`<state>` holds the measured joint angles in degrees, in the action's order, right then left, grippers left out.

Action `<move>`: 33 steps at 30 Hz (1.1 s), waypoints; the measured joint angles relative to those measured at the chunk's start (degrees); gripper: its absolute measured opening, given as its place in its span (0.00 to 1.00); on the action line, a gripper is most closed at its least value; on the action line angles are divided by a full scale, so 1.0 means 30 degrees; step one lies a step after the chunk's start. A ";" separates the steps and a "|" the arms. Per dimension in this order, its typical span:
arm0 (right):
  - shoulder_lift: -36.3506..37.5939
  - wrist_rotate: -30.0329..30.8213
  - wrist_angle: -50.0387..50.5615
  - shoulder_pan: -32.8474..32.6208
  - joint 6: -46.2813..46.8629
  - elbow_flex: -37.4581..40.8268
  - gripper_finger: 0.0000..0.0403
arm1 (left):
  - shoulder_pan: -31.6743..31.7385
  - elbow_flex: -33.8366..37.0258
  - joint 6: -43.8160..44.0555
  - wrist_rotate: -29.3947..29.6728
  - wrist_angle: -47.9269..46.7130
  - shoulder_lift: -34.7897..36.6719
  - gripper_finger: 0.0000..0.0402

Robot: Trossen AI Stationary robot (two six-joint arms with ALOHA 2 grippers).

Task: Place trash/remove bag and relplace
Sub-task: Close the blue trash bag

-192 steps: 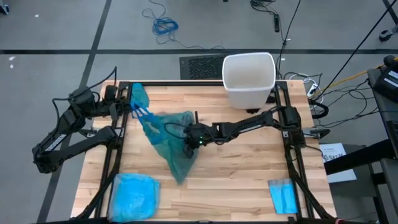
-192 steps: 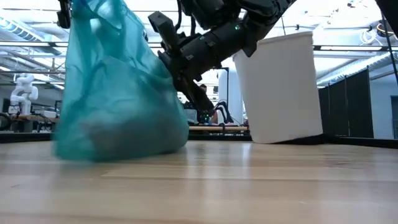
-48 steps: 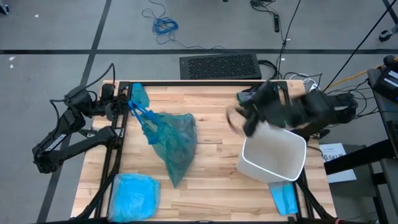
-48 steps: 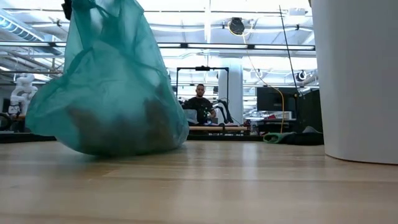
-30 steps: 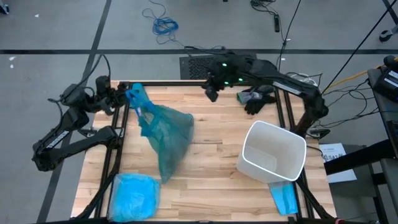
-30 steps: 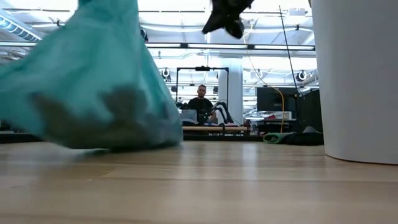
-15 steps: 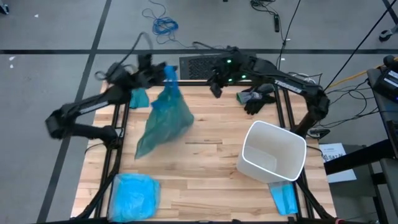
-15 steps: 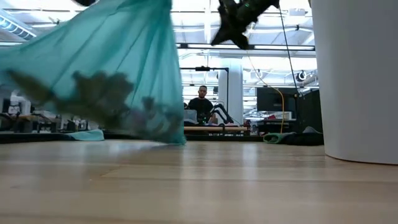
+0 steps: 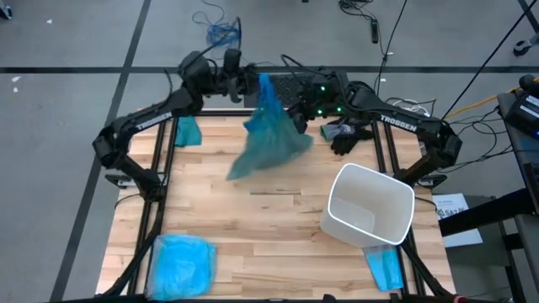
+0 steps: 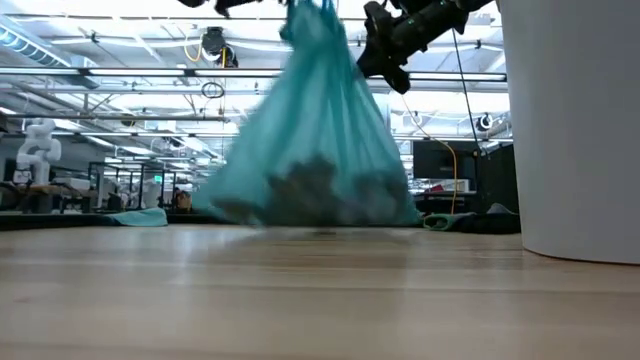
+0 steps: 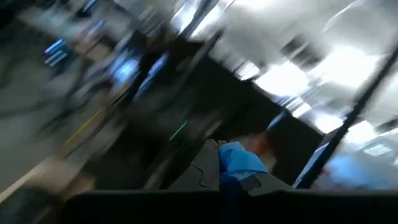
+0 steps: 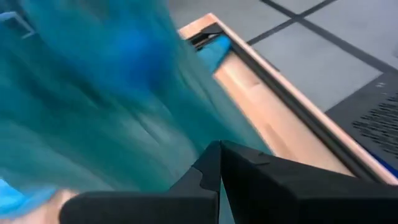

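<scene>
While the bag [image 9: 268, 139] is held up by its top in the shut left pincer [image 9: 249, 82] over the counter's [image 9: 278, 236] far edge, it hangs down long, right beside the shut, empty right pincer [image 9: 296, 114].

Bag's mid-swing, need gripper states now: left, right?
Left gripper: shut on the knotted top of the translucent teal-green plastic bag.
Right gripper: shut, holding nothing, beside the bag.
</scene>
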<state>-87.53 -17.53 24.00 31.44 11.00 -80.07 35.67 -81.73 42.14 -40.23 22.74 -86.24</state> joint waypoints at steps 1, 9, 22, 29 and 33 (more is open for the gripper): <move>0.0000 0.0315 0.0002 0.0016 0.0051 0.0000 0.00 | 0.0213 0.0005 -0.1503 -0.0021 -0.2474 0.0396 0.00; -0.0208 0.1370 0.0179 -0.0015 0.0106 0.0000 0.00 | 0.1379 0.0017 -1.2668 0.6838 -2.0612 0.3668 0.00; -0.3705 0.0027 -0.0510 -0.2134 0.0023 0.0000 0.00 | 0.2894 0.2158 -1.4142 1.3156 -2.7981 0.6530 0.00; -0.5806 -0.0782 -0.1501 -0.2689 0.0618 0.0000 0.00 | 0.2342 0.3305 -1.2711 0.9252 -2.5172 0.6859 0.00; -0.6625 -0.0774 -0.2051 -0.2798 0.0944 0.0000 0.00 | 0.1643 0.3254 -1.0909 0.6420 -2.0840 0.6991 0.00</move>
<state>-107.40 -19.85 17.84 23.05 13.83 -80.07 40.60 -71.96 9.42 -20.97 -39.78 -65.27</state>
